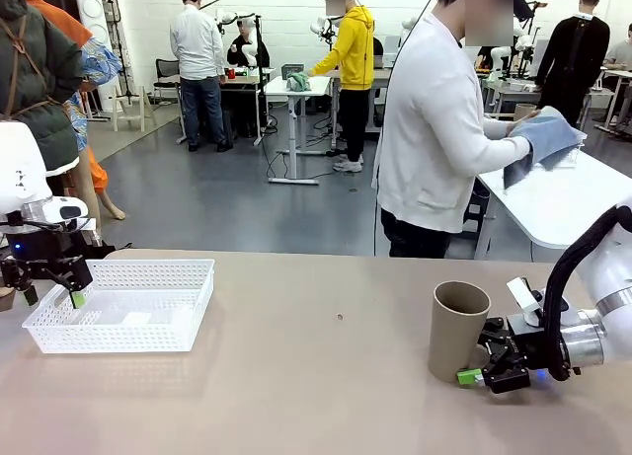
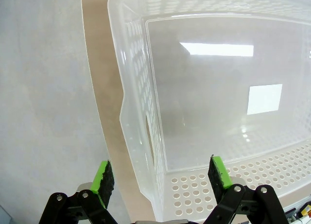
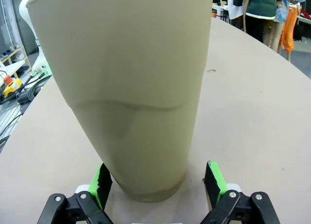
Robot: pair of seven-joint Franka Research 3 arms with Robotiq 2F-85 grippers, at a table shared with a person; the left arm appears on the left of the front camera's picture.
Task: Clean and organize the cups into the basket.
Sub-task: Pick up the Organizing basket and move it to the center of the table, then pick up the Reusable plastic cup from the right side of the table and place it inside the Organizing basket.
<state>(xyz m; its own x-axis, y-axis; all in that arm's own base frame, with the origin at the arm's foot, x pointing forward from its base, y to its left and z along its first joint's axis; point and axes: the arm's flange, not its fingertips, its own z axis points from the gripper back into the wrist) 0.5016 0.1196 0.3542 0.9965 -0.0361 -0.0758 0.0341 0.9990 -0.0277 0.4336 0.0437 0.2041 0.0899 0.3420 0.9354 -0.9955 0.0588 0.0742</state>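
1. Front view first: a shallow white plastic basket with lattice sides [image 1: 128, 335] sits on the beige table top [image 1: 316, 406] at the robot's left. A tall tan-brown matte tumbler [image 1: 457, 327] stands upright toward the right, well apart from the basket.
2. At the tumbler's foot the right gripper [image 1: 479, 368] lies low and comes in sideways. One green pad shows beside the base there; the other is hidden behind the tumbler.
3. In the right wrist view the tumbler [image 3: 131, 88] looms large and its rim is partly cut off by the top edge. The right gripper [image 3: 158, 180] has its fingers spread wide with the base standing between them. A clear gap shows at one of the green pads [image 3: 214, 178]. The other pad sits right against the wall, but I cannot tell whether it actually touches.
4. Over at the basket's near-left corner the left gripper [image 1: 53, 297] hangs with its fingers wide apart and holding nothing. Most of its arm is cut off by the picture's edge.
5. From the left wrist view the left gripper [image 2: 160, 178] straddles that corner of the basket [image 2: 141, 112]. One pad is outside over the grey floor and the other is over the perforated wall. The far end of the basket runs out of frame.
6. Beyond the far edge a person in a white top [image 1: 434, 129] is turned toward another white table, hands mostly hidden by a blue-grey cloth [image 1: 548, 139].
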